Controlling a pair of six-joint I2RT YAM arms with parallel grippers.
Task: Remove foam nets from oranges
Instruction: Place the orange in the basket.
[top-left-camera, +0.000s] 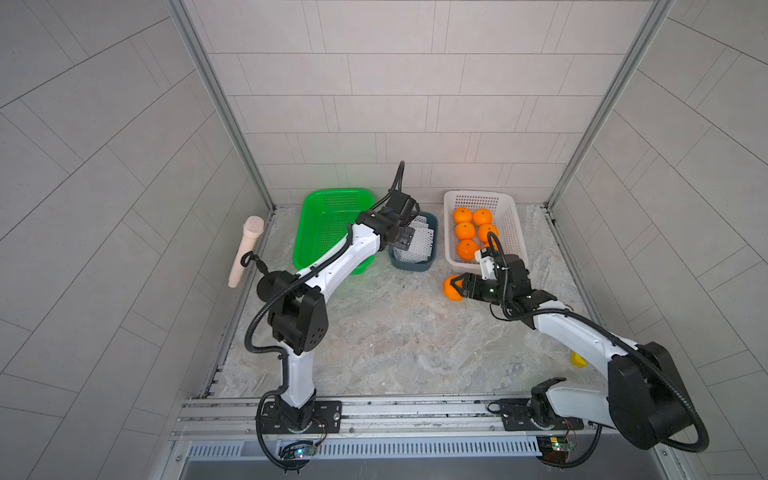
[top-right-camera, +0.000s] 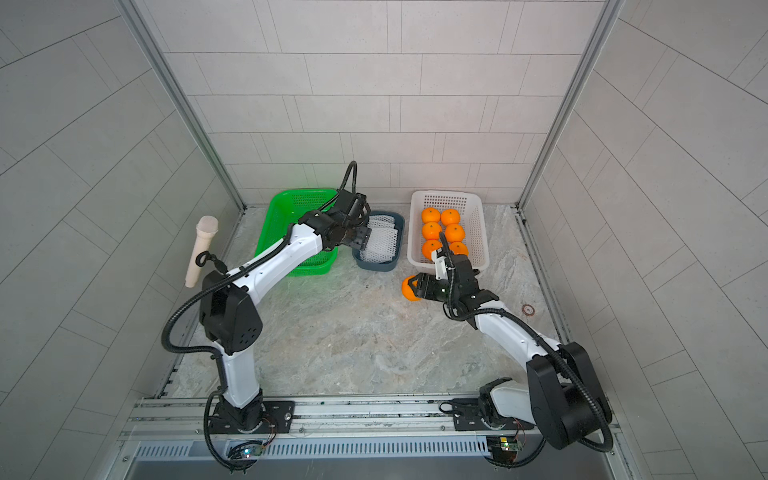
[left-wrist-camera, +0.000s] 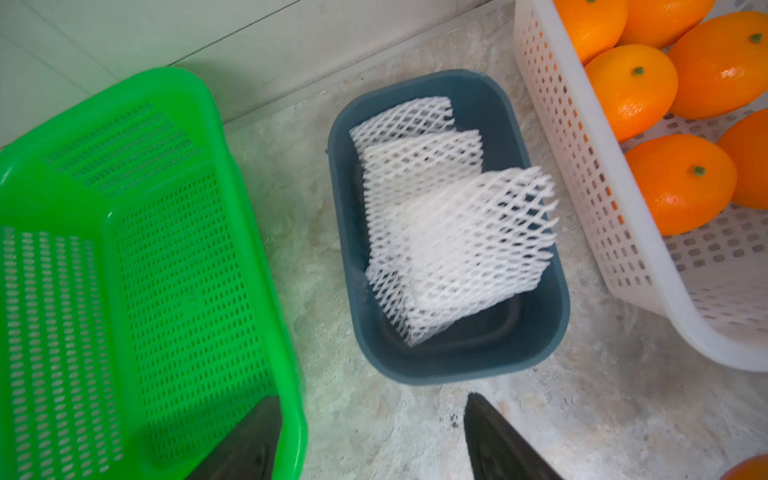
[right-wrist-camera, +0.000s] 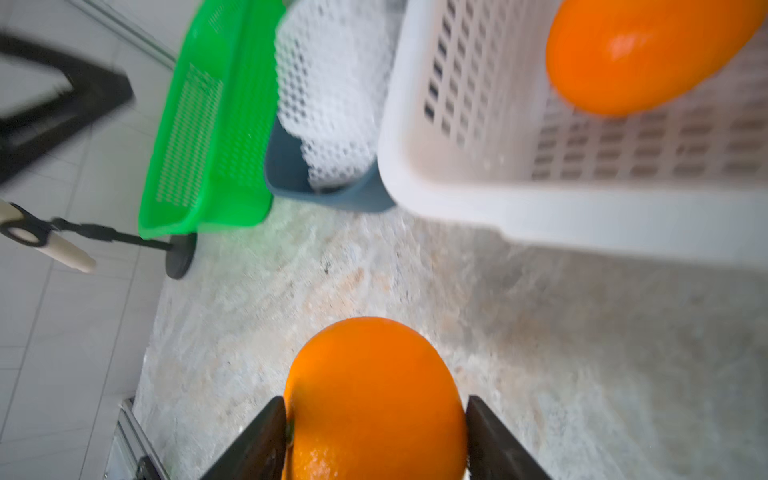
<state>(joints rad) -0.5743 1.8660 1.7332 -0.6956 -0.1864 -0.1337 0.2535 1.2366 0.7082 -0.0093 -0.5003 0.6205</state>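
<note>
Several limp white foam nets (left-wrist-camera: 449, 216) lie piled in a dark blue tub (left-wrist-camera: 457, 370); the topmost is blurred and leans over the tub's rim. My left gripper (left-wrist-camera: 372, 397) hangs open and empty above the tub (top-left-camera: 409, 266), beside the green basket. Bare oranges (top-left-camera: 464, 230) fill the white basket (top-left-camera: 513, 232). My right gripper (right-wrist-camera: 376, 411) is shut on one bare orange (right-wrist-camera: 374, 374), with a finger on each side. In both top views it holds that orange (top-left-camera: 451, 288) just above the table, in front of the white basket. No net shows on any orange.
An empty green basket (top-left-camera: 328, 224) stands left of the tub, under the left arm. A beige microphone-shaped prop (top-left-camera: 245, 251) on a black stand stands at the table's left edge. A small yellow piece (top-left-camera: 578, 359) lies at the right edge.
</note>
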